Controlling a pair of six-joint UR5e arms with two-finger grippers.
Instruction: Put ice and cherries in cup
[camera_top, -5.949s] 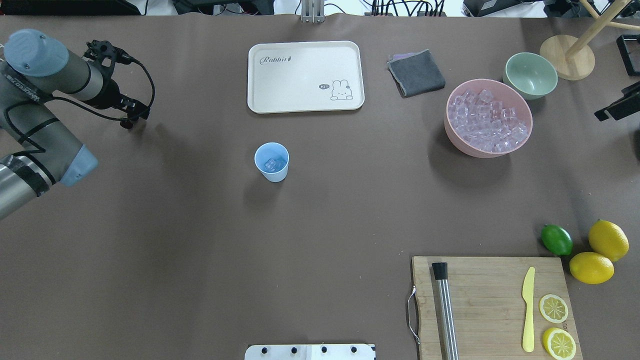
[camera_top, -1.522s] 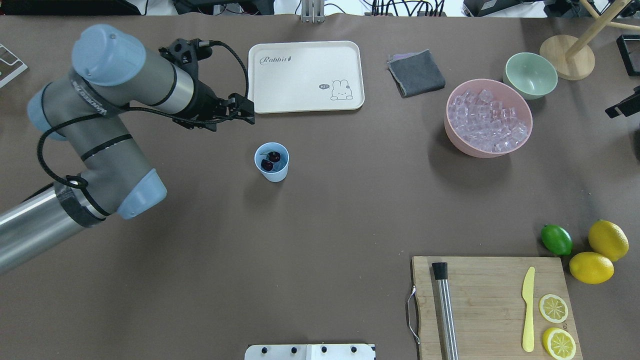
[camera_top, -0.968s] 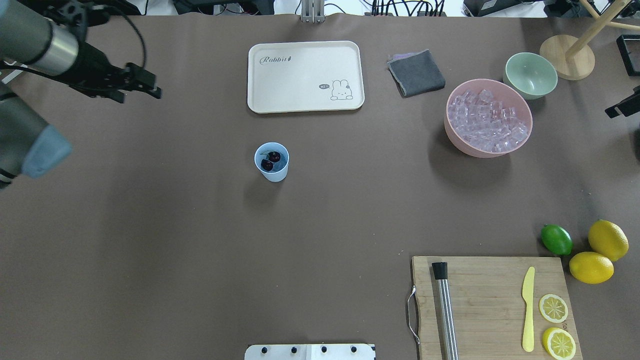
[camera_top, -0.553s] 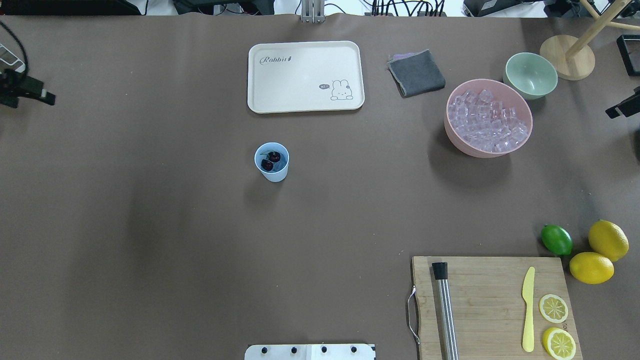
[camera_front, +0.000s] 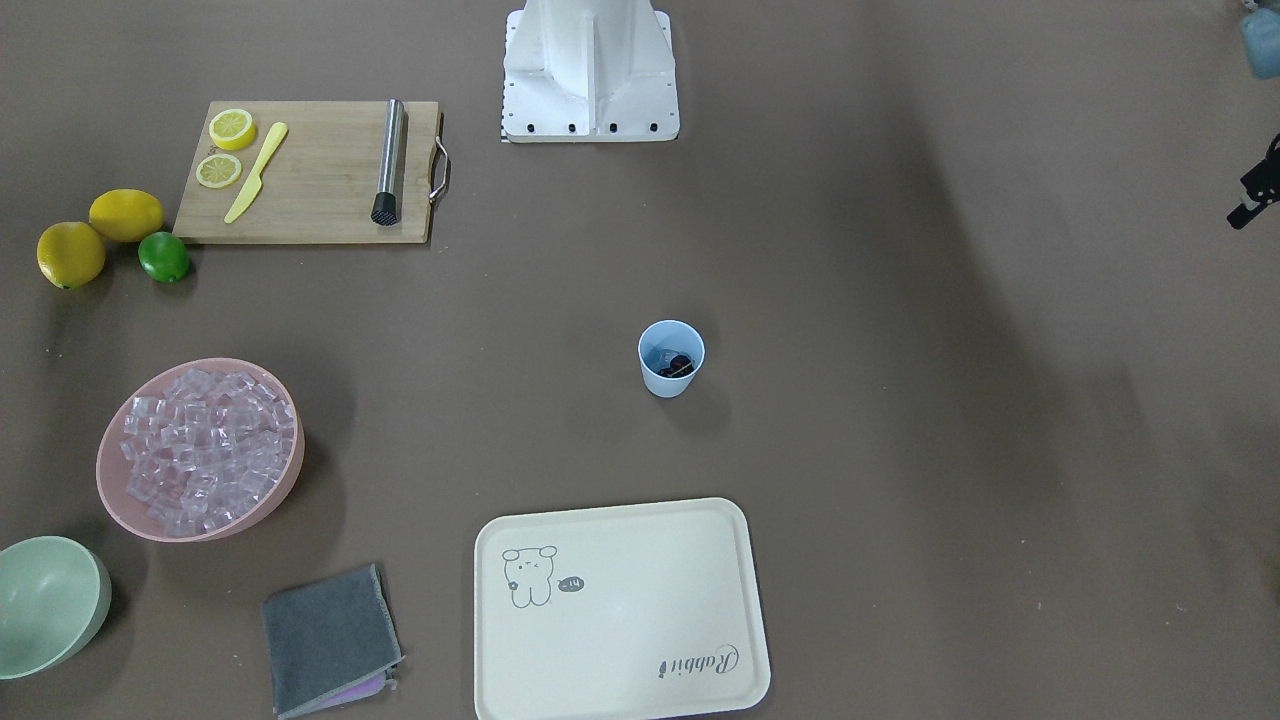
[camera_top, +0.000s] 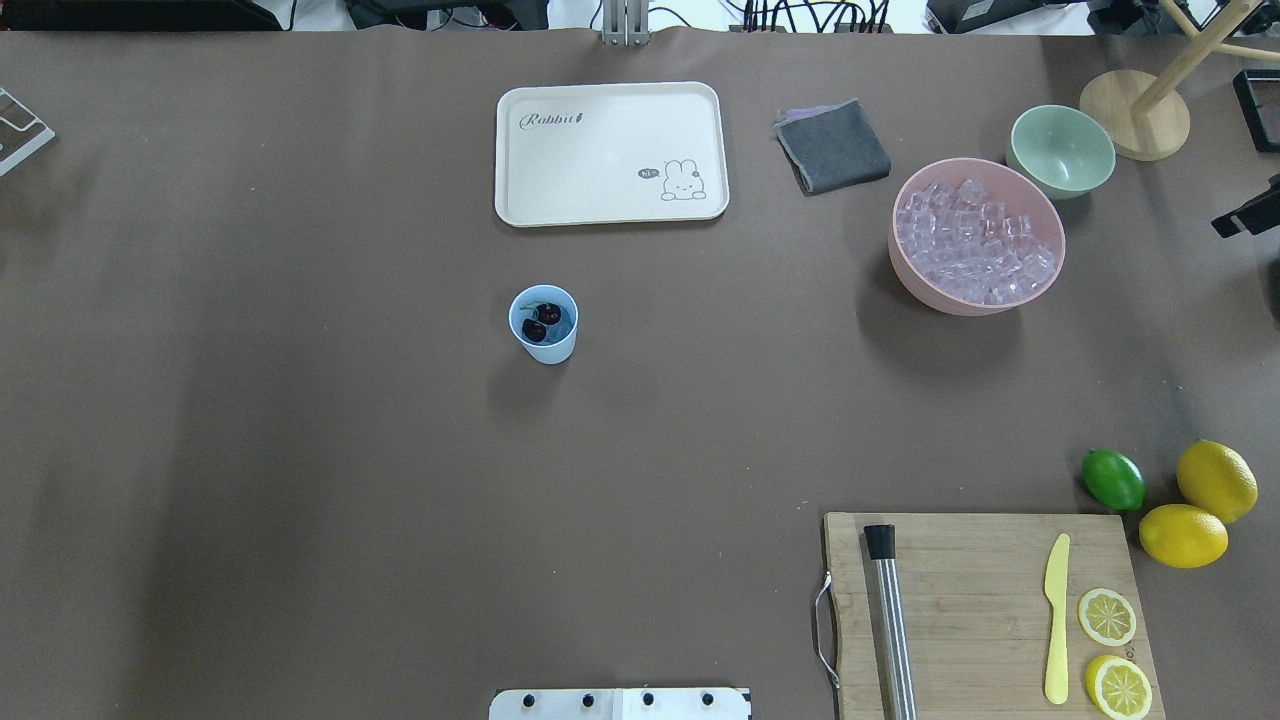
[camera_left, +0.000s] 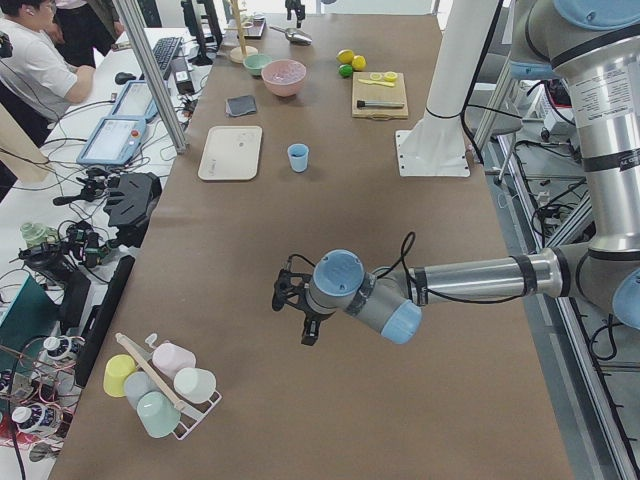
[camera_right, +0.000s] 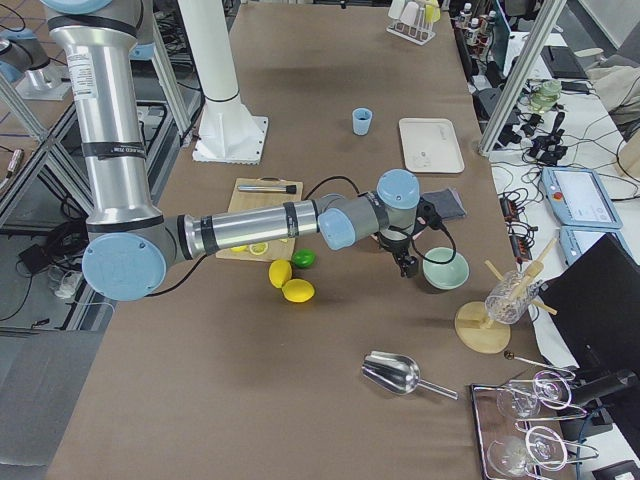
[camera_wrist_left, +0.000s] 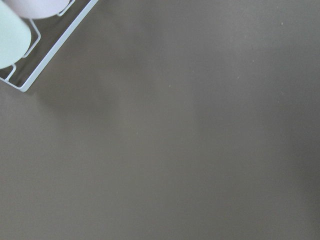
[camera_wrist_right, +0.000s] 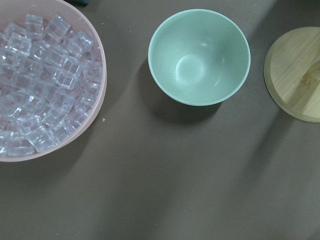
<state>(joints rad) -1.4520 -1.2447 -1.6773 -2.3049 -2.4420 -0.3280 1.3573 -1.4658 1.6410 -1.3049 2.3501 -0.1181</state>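
Note:
The light blue cup (camera_top: 544, 335) stands upright mid-table, below the cream tray, and also shows in the front-facing view (camera_front: 670, 378). The dark red cherries (camera_top: 541, 320) lie inside it (camera_front: 681, 364); I cannot make out ice under them. More ice (camera_top: 975, 243) fills the pink bowl (camera_top: 905, 275). My left gripper (camera_left: 306, 332) hangs over bare table far to the left of the cup; only its edge shows in the front-facing view (camera_front: 1250, 203), and it is open. My right gripper (camera_right: 406, 264) hovers near the green bowl; it is open too.
A cream tray (camera_top: 610, 150), a grey cloth (camera_top: 833, 146) and a green bowl (camera_top: 1060, 150) sit at the back. A cutting board (camera_top: 985, 610) with a muddler, knife and lemon slices is at the front right, beside a lime and lemons. A cup rack (camera_left: 160, 385) stands at the far left.
The cup held only ice 5.9 s ago; the cherries have lain in it since 1.5 s ago. My left arm pulled back left from beside the cup and left the overhead view.

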